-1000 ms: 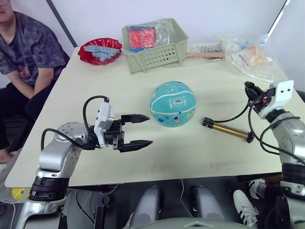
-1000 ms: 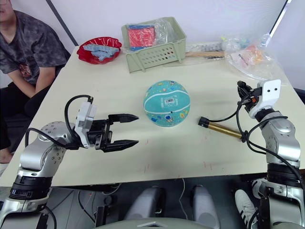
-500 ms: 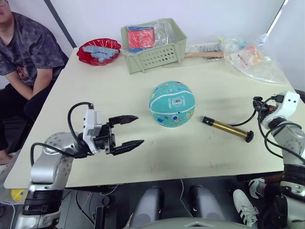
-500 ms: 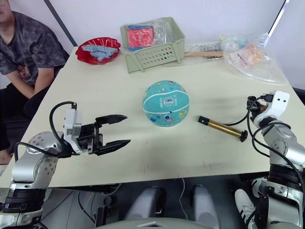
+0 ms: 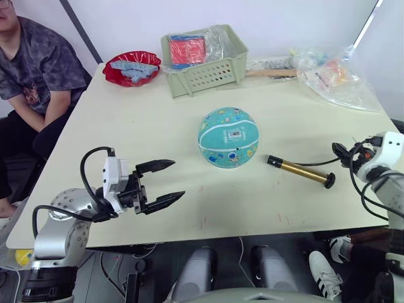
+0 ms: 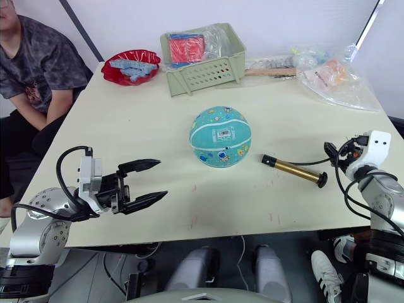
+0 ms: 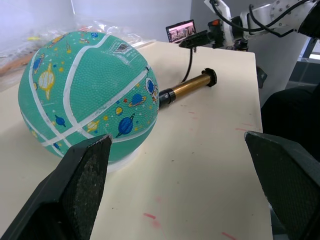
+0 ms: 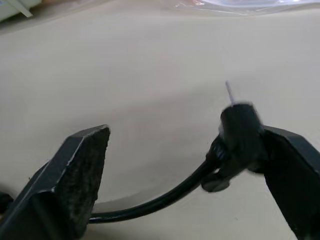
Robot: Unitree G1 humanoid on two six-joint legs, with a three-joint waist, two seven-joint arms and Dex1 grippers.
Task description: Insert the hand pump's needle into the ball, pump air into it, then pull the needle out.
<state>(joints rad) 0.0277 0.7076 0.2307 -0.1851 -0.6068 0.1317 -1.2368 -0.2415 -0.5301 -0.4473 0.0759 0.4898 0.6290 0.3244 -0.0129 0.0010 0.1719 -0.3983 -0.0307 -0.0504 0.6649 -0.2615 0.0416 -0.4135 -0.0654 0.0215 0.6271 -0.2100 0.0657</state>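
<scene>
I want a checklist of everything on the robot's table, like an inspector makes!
Surface: beige table, small red marks near the front edge.
Job's things: teal ball mid-table; hand pump lying apart from it on the robot's right, hose running to the right gripper; needle out of the ball.
Clutter: green basket, red bowl, plastic bags at the far edge.
Grippers: left gripper open, empty; right gripper open, hose fitting against one finger.
Cables: black cables looping on both arms.
Surroundings: a person seated at the table's far-left corner.
</scene>
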